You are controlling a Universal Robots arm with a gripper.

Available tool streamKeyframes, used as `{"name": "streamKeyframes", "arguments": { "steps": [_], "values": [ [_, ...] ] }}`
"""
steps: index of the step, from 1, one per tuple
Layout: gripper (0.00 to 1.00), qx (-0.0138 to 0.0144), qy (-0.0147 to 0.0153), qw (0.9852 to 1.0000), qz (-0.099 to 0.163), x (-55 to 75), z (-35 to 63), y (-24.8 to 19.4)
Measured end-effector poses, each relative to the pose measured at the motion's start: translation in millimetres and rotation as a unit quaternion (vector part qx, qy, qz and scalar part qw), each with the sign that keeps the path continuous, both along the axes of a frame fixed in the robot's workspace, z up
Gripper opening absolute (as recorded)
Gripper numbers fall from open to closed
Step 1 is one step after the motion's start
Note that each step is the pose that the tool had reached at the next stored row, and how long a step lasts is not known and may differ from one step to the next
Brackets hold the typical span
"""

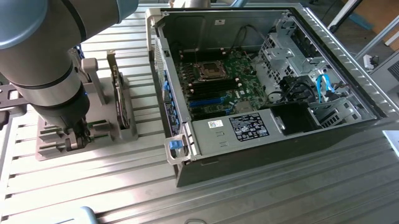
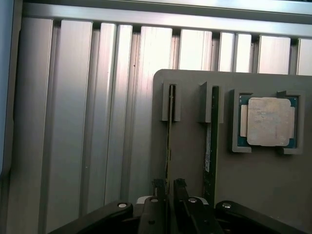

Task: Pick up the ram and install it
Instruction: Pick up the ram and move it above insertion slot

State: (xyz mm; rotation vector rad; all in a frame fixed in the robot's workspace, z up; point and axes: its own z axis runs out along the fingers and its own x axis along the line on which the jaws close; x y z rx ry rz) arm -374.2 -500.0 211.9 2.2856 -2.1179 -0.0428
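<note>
Your gripper point(image 2: 169, 192) is drawn in narrow, its two fingers point(image 2: 158, 192) set on either face of the ram point(image 2: 169, 131), which stands on edge in a slot of the grey holder point(image 2: 190, 161). You can count two thin green sticks in that holder: the ram between the fingers and a second stick point(image 2: 210, 146) in the next slot beside it. One square silver processor point(image 2: 268, 122) lies flat in a pocket just past the second stick. The ram's nearer end is hidden behind the fingers.

At the exterior view's left you see one arm point(image 1: 37, 56) reaching down onto the holder point(image 1: 53, 149), and its bulk covers most of the gripper point(image 1: 78, 137) and both sticks. Just to the right, one dark expansion card point(image 1: 121, 100) stands upright in the same holder. Further right, one open computer case point(image 1: 337, 51) lies on the slatted tabletop point(image 1: 124, 186), its motherboard point(image 1: 215, 86) exposed; the black memory slots there are plain to see beside the processor socket.
</note>
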Motion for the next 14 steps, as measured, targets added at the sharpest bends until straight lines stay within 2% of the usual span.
{"name": "streamKeyframes", "arguments": {
  "steps": [10, 12, 13, 14],
  "values": [
    [0.22, 0.0001, -0.0002, 1.0000, 0.000, 0.0, -0.3, 0.3],
    [0.20, 0.0001, -0.0003, 1.0000, 0.000, 0.0, -0.2, 1.6],
    [0.14, 0.0002, -0.0004, 1.0000, 0.000, 0.0, -0.2, 1.9],
    [0.12, 0.0004, -0.0005, 1.0000, 0.000, 0.0, -0.3, 2.3]
  ]
}}
